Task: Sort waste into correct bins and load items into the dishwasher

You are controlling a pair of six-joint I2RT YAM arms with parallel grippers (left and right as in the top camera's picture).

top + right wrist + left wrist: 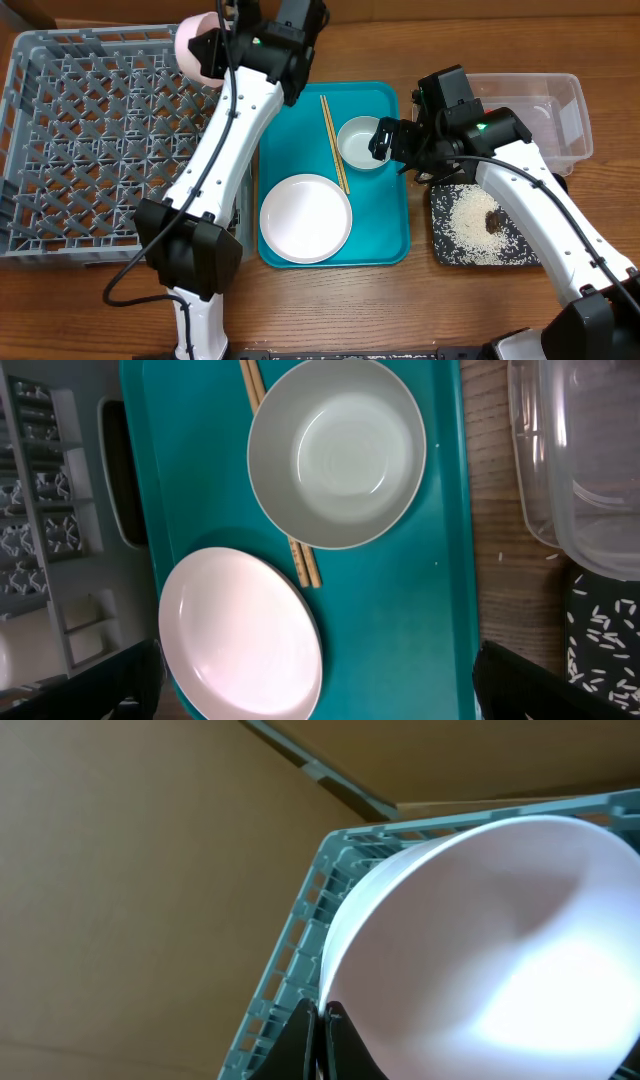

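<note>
Two arms are engaged, and the step in hand is loading the rack.

Overhead view: the left gripper (218, 48) is clamped on the rim of a pink bowl (195, 45), held tilted above the far right corner of the dish rack (90, 140) on the worktop's left side. The bowl is not yet set down. The right gripper (385, 140), jaws apart, hangs just beside the right edge of a pale bowl (357, 143) at the far end of the teal tray (385, 225) in the worktop's middle. Chopsticks (334, 143) lie along that bowl's left side, and a plate (305, 218) sits at the tray's near left corner. Toward the worktop's right edge, a black tray (440, 255) carries rice grains (470, 225) and a brown scrap (493, 220); the clear tub (545, 110) stands behind it.

Left wrist view: the fingers (300, 1045) are pinched together on the bowl's rim, with the rack's corner directly beneath. The next move is probably to lower the bowl onto the lattice and release it — the low openwork wall is the thing to clear.

Right wrist view: the fingers stand wide at the lower corners with nothing between them. The pale bowl lies ahead, its rim partly hiding the chopsticks. Taking this bowl would call for a descent onto its rim — the chopsticks close by could be nudged.
</note>
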